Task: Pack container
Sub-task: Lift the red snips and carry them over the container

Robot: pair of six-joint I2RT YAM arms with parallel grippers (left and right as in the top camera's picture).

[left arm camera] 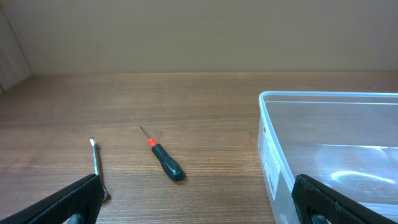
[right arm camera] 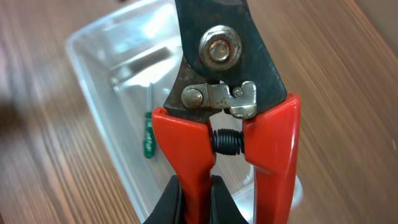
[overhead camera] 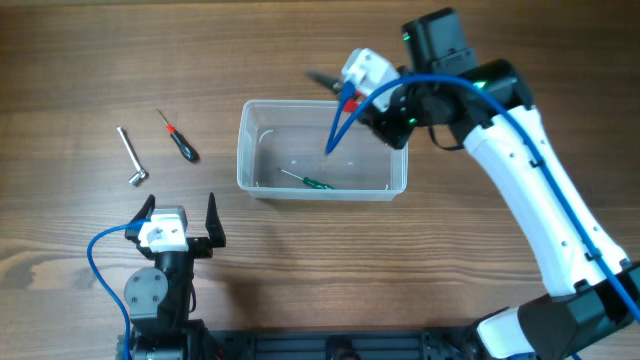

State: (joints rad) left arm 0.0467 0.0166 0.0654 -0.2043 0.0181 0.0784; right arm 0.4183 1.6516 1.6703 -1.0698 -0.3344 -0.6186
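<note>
The container (overhead camera: pixel 245 150) is a clear plastic bin at mid-table, also seen at the right of the left wrist view (left arm camera: pixel 273 143) and below the right wrist camera (right arm camera: pixel 93 68). A green-handled screwdriver (overhead camera: pixel 312 182) (right arm camera: pixel 149 142) lies inside it. My right gripper (overhead camera: pixel 358 98) (right arm camera: pixel 198 196) is shut on one red handle of a pair of pruning shears, held above the bin's far right corner. My left gripper (overhead camera: pixel 180 218) (left arm camera: pixel 196 196) stands wide open near the front edge, left of the bin, holding nothing.
A black-handled screwdriver with a red collar (overhead camera: pixel 181 138) (left arm camera: pixel 165 160) and a silver L-shaped wrench (overhead camera: pixel 131 157) (left arm camera: pixel 97 165) lie on the wooden table left of the bin, ahead of my left gripper. A blue cable (overhead camera: pixel 340 120) hangs over the bin.
</note>
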